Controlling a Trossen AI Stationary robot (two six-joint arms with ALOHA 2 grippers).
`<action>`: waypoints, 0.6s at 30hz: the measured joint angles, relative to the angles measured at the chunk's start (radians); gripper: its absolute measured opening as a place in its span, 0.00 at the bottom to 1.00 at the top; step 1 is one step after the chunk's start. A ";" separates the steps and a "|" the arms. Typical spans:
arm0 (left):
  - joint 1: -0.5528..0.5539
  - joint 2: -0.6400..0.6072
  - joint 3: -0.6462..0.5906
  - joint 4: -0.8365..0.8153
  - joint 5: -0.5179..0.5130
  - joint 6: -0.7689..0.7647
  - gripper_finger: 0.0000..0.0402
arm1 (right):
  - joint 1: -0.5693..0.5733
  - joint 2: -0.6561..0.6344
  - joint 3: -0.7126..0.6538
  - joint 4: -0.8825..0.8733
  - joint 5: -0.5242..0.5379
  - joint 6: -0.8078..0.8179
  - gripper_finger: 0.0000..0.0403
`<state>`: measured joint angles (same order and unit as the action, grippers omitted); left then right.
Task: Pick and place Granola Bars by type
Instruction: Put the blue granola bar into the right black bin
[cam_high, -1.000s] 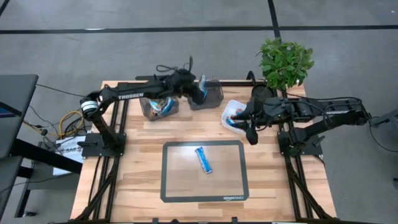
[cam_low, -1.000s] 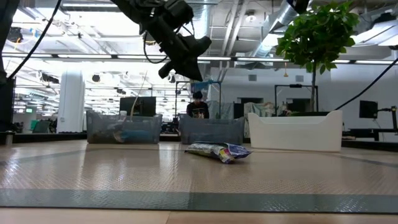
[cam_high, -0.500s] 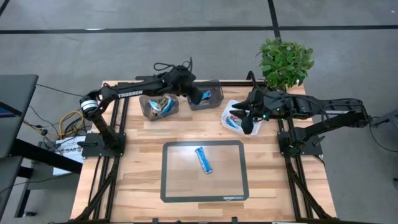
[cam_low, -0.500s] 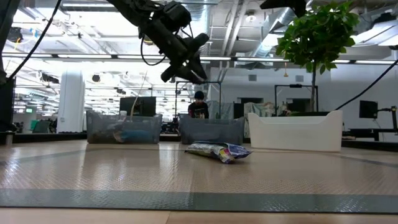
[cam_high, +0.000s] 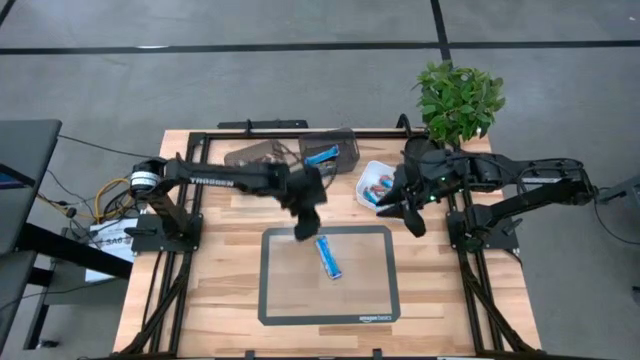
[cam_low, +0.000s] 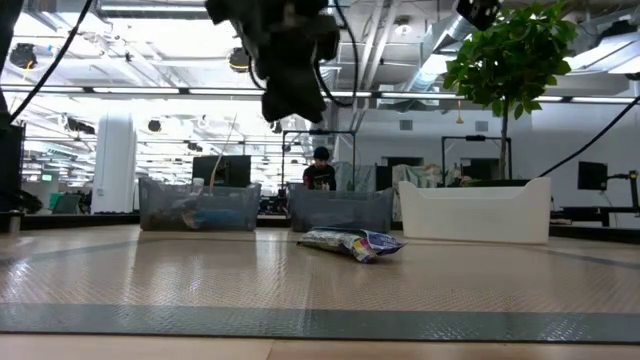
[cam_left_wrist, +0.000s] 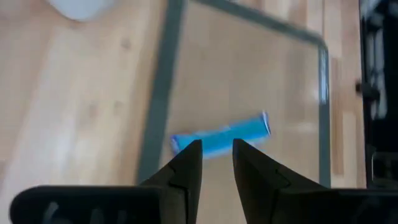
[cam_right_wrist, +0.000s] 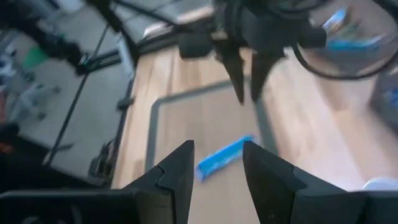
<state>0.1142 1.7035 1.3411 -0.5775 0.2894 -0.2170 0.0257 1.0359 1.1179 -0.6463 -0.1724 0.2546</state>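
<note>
The left gripper (cam_high: 302, 232) has left the dark bins (cam_high: 330, 152) and swung out to the far edge of the grey mat (cam_high: 328, 317), empty, fingers slightly apart. The right gripper (cam_high: 415, 229) is still by the white tray (cam_high: 371, 172).

"TROSSEN" in white letters along left arm (cam_high: 215, 180). "amazon basics" printed on mat's near border (cam_high: 364, 318). Nothing else legible.
</note>
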 joint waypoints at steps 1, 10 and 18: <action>-0.026 0.000 0.000 -0.012 -0.011 0.003 0.20 | 0.000 0.000 0.000 -0.020 -0.019 0.000 0.32; -0.203 0.000 0.000 -0.005 -0.181 0.181 0.20 | 0.012 0.041 -0.001 -0.175 -0.141 0.005 0.32; -0.226 0.000 0.000 0.013 -0.277 0.303 0.20 | 0.064 0.133 -0.001 -0.164 -0.174 -0.019 0.32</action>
<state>-0.1119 1.7035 1.3411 -0.5640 0.0129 0.0856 0.0899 1.1693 1.1172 -0.8103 -0.3466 0.2359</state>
